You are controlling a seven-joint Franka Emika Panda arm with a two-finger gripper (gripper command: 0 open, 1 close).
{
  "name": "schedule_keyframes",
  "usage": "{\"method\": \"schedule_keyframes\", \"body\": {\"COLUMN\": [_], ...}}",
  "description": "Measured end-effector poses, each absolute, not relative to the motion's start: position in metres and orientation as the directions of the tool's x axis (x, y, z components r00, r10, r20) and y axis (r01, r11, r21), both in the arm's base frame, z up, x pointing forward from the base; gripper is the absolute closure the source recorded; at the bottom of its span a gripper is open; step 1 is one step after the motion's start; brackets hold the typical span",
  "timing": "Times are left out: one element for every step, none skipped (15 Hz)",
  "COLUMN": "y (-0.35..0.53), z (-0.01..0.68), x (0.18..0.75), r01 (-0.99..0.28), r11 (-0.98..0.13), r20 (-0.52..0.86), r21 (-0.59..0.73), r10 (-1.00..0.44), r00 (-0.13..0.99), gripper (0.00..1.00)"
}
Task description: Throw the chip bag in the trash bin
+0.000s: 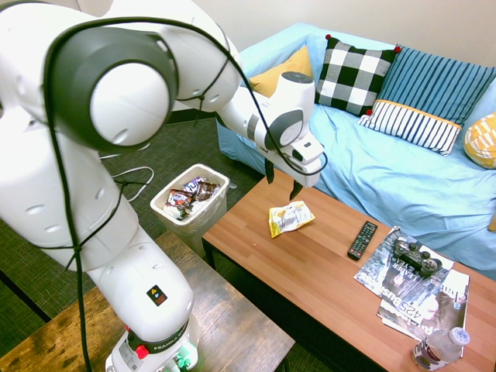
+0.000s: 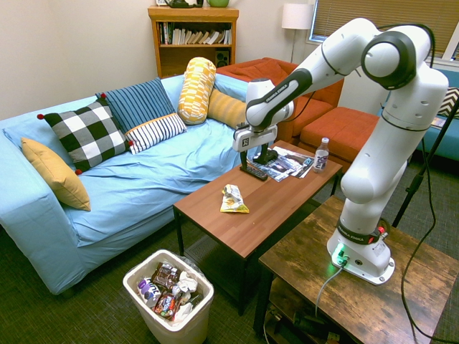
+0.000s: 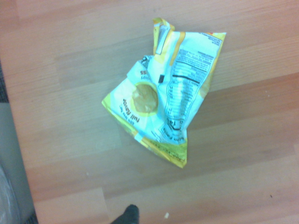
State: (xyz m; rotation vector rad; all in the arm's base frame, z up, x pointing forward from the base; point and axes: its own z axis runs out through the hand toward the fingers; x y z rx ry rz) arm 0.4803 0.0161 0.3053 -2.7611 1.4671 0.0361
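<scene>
Big picture first: the wooden coffee table (image 1: 310, 263) spreads out beneath the pincer (image 1: 280, 180), which hangs pointing straight down, fingers spread wide, holding nothing. Off the table's end, well below and to one side of the pincer, sits the trash bin (image 1: 203, 215), already stuffed with wrappers. Now the prize: the chip bag (image 1: 290, 218) lies flat on the table almost directly under the pincer, just short of centred. In the wrist view its long axis runs diagonally. A drop and a slight wrist turn looks likely.
</scene>
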Motion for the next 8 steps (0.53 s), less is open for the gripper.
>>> {"method": "schedule_keyframes", "body": {"y": [0.014, 0.013, 0.013, 0.016, 0.020, 0.025, 0.030, 0.032], "z": [0.295, 0.285, 0.274, 0.262, 0.250, 0.238, 0.225, 0.212], "x": [0.494, 0.509, 0.522, 0.535, 0.546, 0.555, 0.564, 0.570], "r01": [-0.845, -0.858, -0.866, -0.872, -0.874, -0.877, -0.879, -0.881], "r11": [-0.535, -0.514, -0.499, -0.489, -0.484, -0.478, -0.472, -0.467], "r20": [-0.037, -0.045, -0.051, -0.057, -0.062, -0.066, -0.070, -0.073], "r21": [0.007, 0.014, 0.022, 0.031, 0.040, 0.050, 0.064, 0.080], "r10": [-0.844, -0.857, -0.866, -0.872, -0.874, -0.878, -0.881, -0.884], "r00": [0.535, 0.513, 0.498, 0.487, 0.481, 0.475, 0.468, 0.462], "gripper": [0.00, 0.00, 0.00, 0.00, 0.00, 0.00, 0.00, 0.00]}}
